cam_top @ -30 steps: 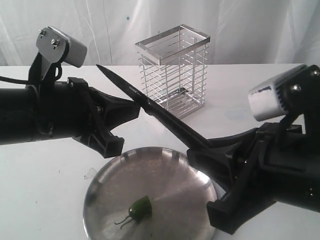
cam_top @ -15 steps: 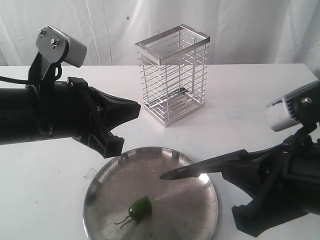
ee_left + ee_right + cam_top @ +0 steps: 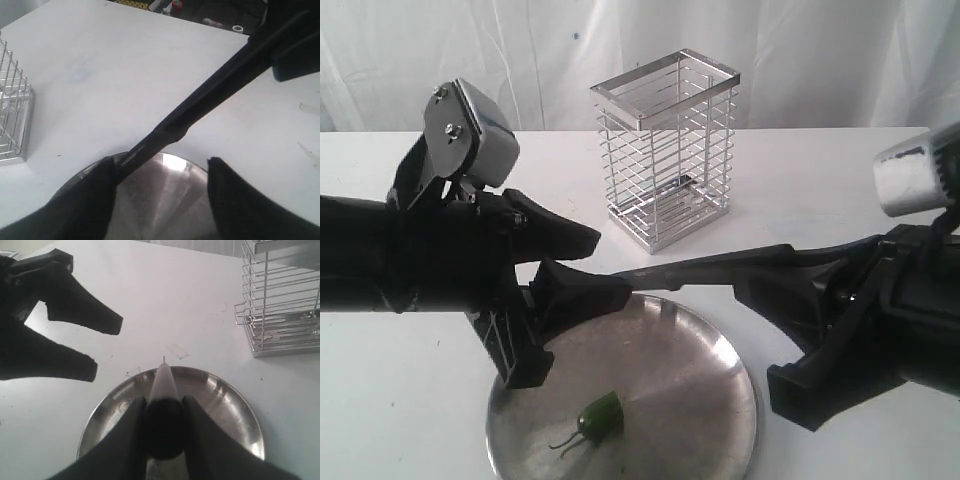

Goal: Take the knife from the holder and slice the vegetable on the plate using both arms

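Since half a second ago: left gripper (image 3: 610, 266) rolled over and brought in toward the middle, jaws now spread wide instead of pressed together, both to one side of the tip of the knife (image 3: 690, 268); contact with the blade unclear. Right gripper (image 3: 163, 400) clamped on the dark handle, lifted and carried left, blade now level above the far rim of the plate (image 3: 680, 400). Chili (image 3: 601, 415) unmoved on the plate's near part. Holder (image 3: 665, 150) unmoved on the table (image 3: 800, 180) behind. Fine print on the blade, too small to read.
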Robot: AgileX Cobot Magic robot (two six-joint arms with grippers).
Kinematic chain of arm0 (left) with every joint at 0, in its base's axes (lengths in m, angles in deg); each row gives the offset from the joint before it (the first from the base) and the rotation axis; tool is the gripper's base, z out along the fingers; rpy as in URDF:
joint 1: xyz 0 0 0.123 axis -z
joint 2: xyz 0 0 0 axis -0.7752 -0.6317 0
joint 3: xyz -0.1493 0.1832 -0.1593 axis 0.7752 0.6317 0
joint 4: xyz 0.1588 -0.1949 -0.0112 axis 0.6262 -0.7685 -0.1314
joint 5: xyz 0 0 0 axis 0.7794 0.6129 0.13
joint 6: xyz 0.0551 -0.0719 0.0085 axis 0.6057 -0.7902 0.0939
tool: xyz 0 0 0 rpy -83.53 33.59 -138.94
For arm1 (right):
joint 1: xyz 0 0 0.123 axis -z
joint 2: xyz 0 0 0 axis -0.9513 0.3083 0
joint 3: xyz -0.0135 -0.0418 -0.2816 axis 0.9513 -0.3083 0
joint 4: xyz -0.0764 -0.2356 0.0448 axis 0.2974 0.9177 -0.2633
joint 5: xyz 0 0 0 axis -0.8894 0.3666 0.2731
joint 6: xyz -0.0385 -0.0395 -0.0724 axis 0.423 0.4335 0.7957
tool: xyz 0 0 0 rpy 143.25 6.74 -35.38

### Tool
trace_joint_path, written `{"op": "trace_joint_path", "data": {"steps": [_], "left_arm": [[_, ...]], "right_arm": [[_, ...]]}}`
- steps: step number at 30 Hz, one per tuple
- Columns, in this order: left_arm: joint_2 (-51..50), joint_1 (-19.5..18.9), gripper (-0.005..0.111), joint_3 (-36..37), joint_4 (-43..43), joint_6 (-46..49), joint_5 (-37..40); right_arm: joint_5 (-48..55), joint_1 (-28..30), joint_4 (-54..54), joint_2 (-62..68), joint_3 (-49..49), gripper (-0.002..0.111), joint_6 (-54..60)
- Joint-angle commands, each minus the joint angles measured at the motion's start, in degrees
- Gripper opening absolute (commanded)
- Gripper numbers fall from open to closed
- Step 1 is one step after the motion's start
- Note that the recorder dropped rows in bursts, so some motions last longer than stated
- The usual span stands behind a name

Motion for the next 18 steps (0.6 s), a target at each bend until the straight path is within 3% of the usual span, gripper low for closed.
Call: {"op": "trace_joint_path", "data": {"steps": [1,4,6,9,13,18], "left_arm": [[0.13,0.24,0.074,0.34,3.05,-0.48,0.84],[0.13,0.24,0.072,0.34,15.51,-0.34,5.03],[0.13,0.24,0.072,0.34,19.31,-0.2,5.34],[0.13,0.24,0.072,0.34,19.45,5.18,3.39],[0.24,0.24,0.072,0.34,19.34,5.85,-4.7],[0.14,0.24,0.072,0.34,18.97,5.83,-4.49]], "right_arm": [[0.68,0.36,0.77,-0.5,1.77,0.0,2.75],[3.54,0.36,0.77,-0.5,3.74,0.0,6.47],[6.36,0.36,0.63,-0.5,5.4,0.0,8.61],[6.92,0.36,-0.32,-1.3,7.03,0.0,10.81],[12.23,0.36,-12.91,-2.14,9.08,0.0,25.78],[16.43,0.36,-23.19,-2.38,9.78,0.0,40.55]]}}
